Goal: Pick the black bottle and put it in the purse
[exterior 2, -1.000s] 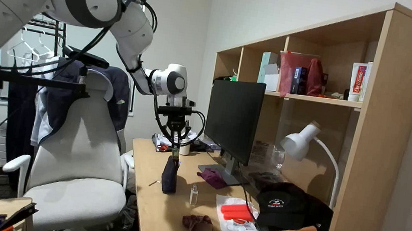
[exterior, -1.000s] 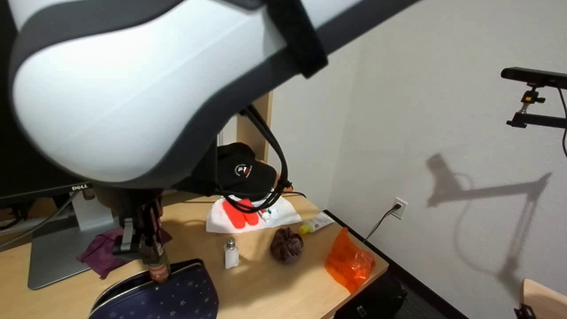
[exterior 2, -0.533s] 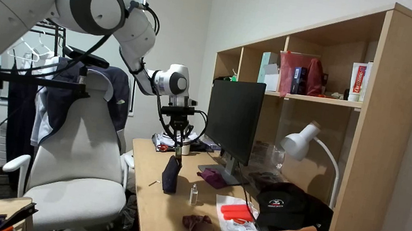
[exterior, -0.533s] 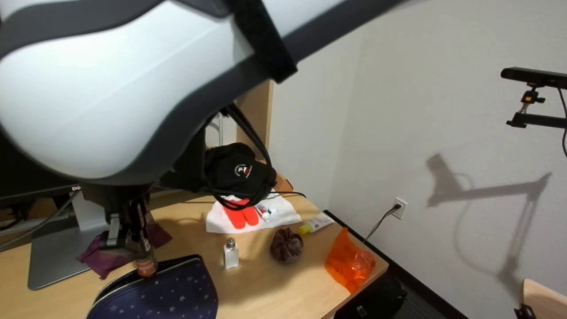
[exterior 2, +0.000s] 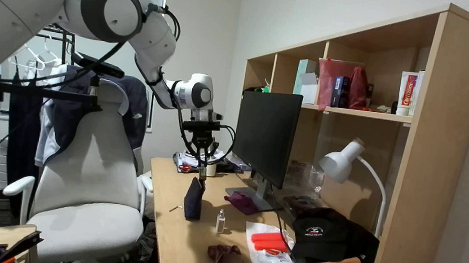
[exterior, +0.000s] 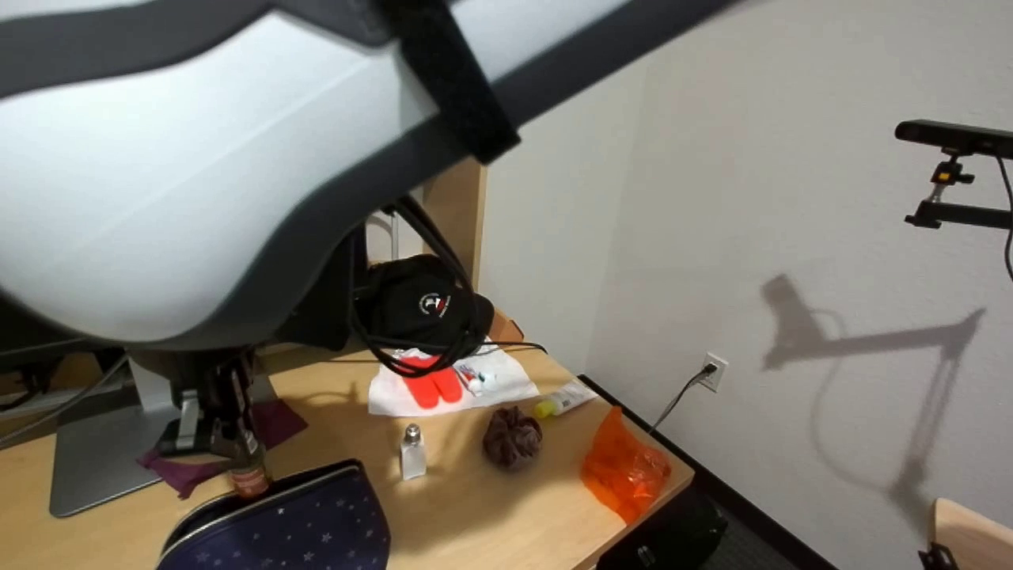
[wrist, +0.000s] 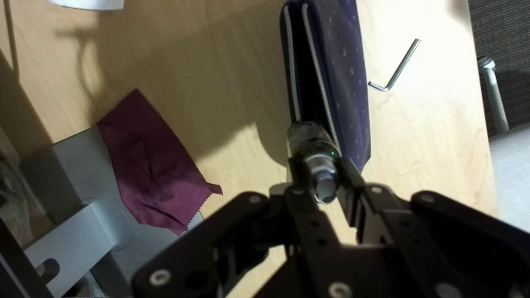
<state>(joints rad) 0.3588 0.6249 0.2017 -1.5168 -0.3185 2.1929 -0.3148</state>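
My gripper [wrist: 319, 169] is shut on the neck of the small dark black bottle [wrist: 308, 134]. The bottle hangs about upright below the fingers, and its lower part looks reddish in an exterior view [exterior: 250, 479]. The purse [wrist: 345, 82] is a navy pouch with stars, standing on the desk with its pale zipper open. It also shows in both exterior views [exterior: 297, 526] [exterior 2: 193, 201]. The bottle's lower end is at one end of the purse's mouth, by the rim. I cannot tell whether it is above the mouth or slightly inside. The gripper also shows above the purse [exterior 2: 202, 161].
A purple cloth [wrist: 153, 165] lies on the monitor stand [wrist: 66, 165] beside the purse. A hex key [wrist: 393, 70] lies on the purse's other side, near the desk edge. A small white bottle [exterior: 412, 453], a reddish scrunchie [exterior: 513, 438] and an orange bag [exterior: 624, 467] stand farther along.
My gripper and the held bottle have moved left in an exterior view, from over the purse's front wall towards the back of its mouth. The purse's top edge shifted slightly.
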